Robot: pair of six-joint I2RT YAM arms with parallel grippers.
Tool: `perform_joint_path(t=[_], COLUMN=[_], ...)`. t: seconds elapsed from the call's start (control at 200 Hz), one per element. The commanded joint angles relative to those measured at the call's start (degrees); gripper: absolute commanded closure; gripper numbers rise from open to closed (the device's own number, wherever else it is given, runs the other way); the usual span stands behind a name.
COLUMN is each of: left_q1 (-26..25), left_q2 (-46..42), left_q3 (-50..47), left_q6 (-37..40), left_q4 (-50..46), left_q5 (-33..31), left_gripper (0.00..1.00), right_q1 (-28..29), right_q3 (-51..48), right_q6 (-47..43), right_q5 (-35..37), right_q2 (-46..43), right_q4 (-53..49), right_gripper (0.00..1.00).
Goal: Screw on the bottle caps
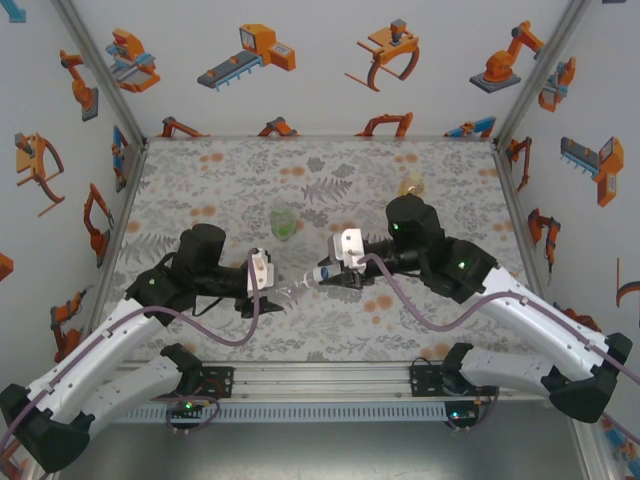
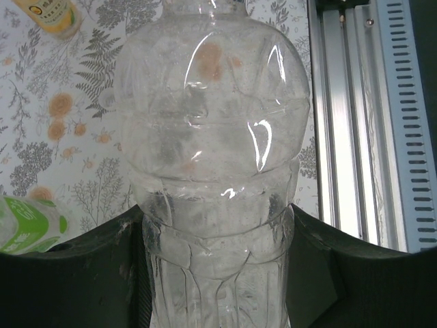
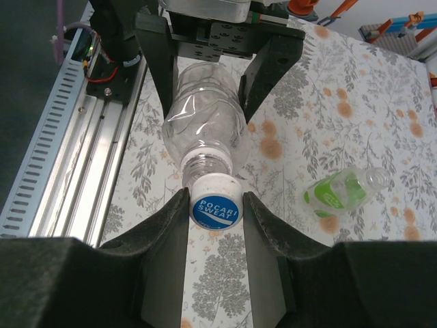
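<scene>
The clear bottle (image 3: 201, 123) lies sideways in the air, well above the counter (image 1: 220, 180), and it is stretched between the two tools. Its long side runs from one tool to the other. Its fat bottom end sits in the left tool (image 2: 215, 225), and its thin neck points at the right tool (image 3: 215, 195). The left tool is closed tight on the clear bottle, with one finger on each side of its body. The right tool is squeezed in narrow and holds the cap (image 3: 215, 210), which is white with a blue round top. The cap sits right at the mouth of the clear bottle and touches the neck. Its blue top faces away from the clear bottle. The green bottle (image 1: 284, 224) lies on its side on the counter, a little way past the clear bottle, on the far side from the metal rail (image 1: 320, 375). The yellow bottle (image 1: 410, 185) is well apart from the clear bottle, near the back of the counter. I cannot tell if it stands up or lies down.
</scene>
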Motion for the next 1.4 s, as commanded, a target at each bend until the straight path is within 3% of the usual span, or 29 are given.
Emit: perform_joint_path(t=[0.0, 0.37, 0.626, 0.966, 1.116, 1.212, 1.397], left_q1=[-0.3, -0.4, -0.4, -0.4, -0.4, -0.4, -0.4], left_q2=[0.1, -0.5, -1.4, -1.4, -1.2, -1.5, -2.6], left_q3=[1.9, 1.7, 1.4, 1.2, 1.5, 1.4, 1.3], left_q6=[-0.1, -0.6, -0.2, 1.8, 1.5, 0.1, -1.2], left_q4=[-0.2, 0.8, 0.8, -0.2, -0.4, 0.4, 1.5], left_q5=[1.0, 1.6, 1.7, 9.1, 8.0, 3.8, -3.2], left_gripper=[1.0, 1.0, 1.0, 1.0, 1.0, 1.0, 1.0], right_q1=[1.1, 2.1, 2.9, 2.9, 2.8, 2.9, 2.8], right_q3=[0.7, 0.7, 0.5, 2.7, 3.7, 3.6, 1.0], right_q6=[-1.5, -1.6, -1.7, -11.8, -12.9, -8.4, 9.5], right_q5=[-1.3, -4.2, -1.9, -7.1, -6.2, -3.6, 1.3], right_q2=[0.3, 1.5, 1.4, 2.4, 3.8, 4.6, 5.2], right_q4=[0.4, -0.8, -1.2, -7.3, -9.8, -8.1, 1.6], right_gripper=[0.91, 0.91, 0.91, 0.93, 0.93, 0.95, 0.95])
